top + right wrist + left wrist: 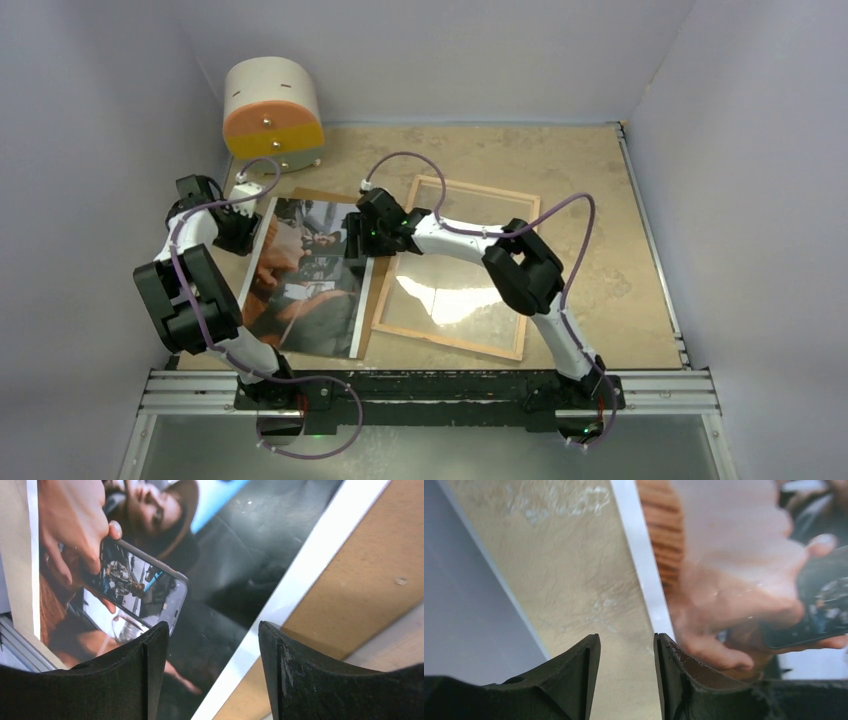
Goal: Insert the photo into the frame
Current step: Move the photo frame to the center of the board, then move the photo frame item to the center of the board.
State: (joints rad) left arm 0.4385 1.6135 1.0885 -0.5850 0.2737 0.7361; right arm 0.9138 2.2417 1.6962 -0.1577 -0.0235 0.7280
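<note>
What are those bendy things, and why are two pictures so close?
Two robot arms, bolted to a sandy table. The wide picture looks down from above; the close ones come from wrist cameras. On the table lie a big glossy photo of people on a brown board, a thin wood-rimmed picture frame beside it, and a small rounded white-and-orange chest of drawers. The left pincer and right pincer stand open over the photo's edges, holding nothing.

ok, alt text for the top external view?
A glossy photo lies face up on a brown board at the left of the table, beside a flat, empty wooden-rimmed frame on its right. The left arm reaches the photo's left edge, the right arm its right edge. A white-and-orange chest of drawers stands at the back left.
</note>
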